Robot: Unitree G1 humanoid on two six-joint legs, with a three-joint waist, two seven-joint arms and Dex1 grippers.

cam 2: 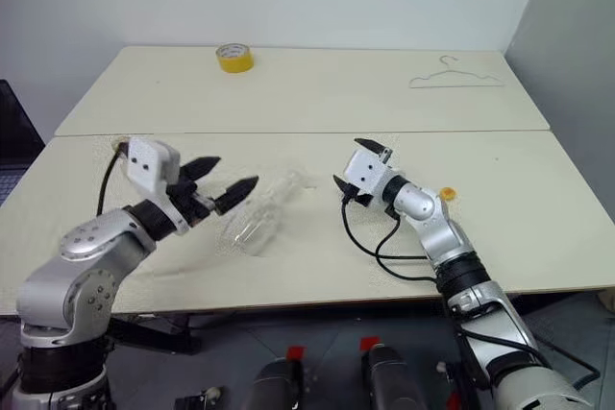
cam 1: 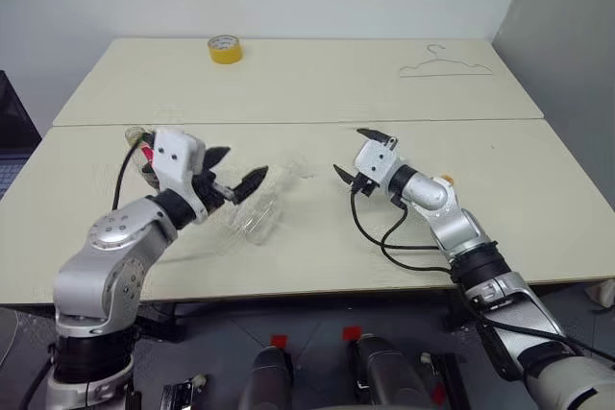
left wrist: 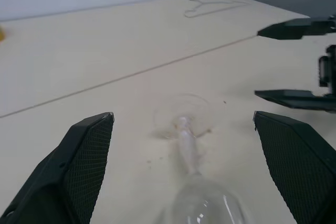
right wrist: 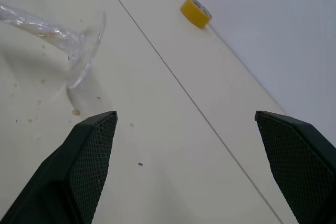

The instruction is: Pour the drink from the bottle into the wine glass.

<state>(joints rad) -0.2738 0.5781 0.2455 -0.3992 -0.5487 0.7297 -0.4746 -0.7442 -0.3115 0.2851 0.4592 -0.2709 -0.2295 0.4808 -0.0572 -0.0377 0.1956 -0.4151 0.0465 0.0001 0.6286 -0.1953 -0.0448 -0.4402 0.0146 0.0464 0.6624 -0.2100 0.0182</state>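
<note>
Left gripper [cam 1: 234, 180], nearest, gapes wide and empty. The wine glass [cam 1: 261, 216] lies on its side on the table [cam 1: 288, 74], just beyond its fingertips. Right gripper [cam 1: 356, 155], also spread and empty, hovers beyond the glass's foot.

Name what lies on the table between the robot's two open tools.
The wine glass, tipped on its side, lies between the left tool and the right tool; both eye views show it.
</note>
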